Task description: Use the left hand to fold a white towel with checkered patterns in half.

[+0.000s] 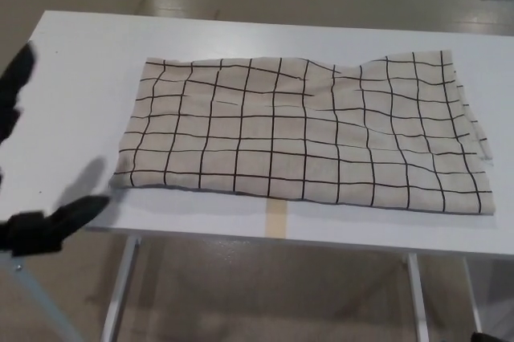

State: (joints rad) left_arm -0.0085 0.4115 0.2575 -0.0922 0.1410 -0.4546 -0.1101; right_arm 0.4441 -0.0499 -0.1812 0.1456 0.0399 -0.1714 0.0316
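A white towel (305, 133) with a black checkered grid lies spread flat on the white table (80, 61), slightly rumpled along its far and right edges. My left hand (28, 165) has come up at the picture's left edge, blurred, with its fingers spread apart and nothing in it. It hovers left of the towel's near left corner without touching it. A thin dark sliver shows at the bottom right corner; I cannot tell what it is.
A strip of tan tape (276, 219) marks the table's near edge under the towel's middle. Metal table legs (120, 290) stand on the shiny floor below.
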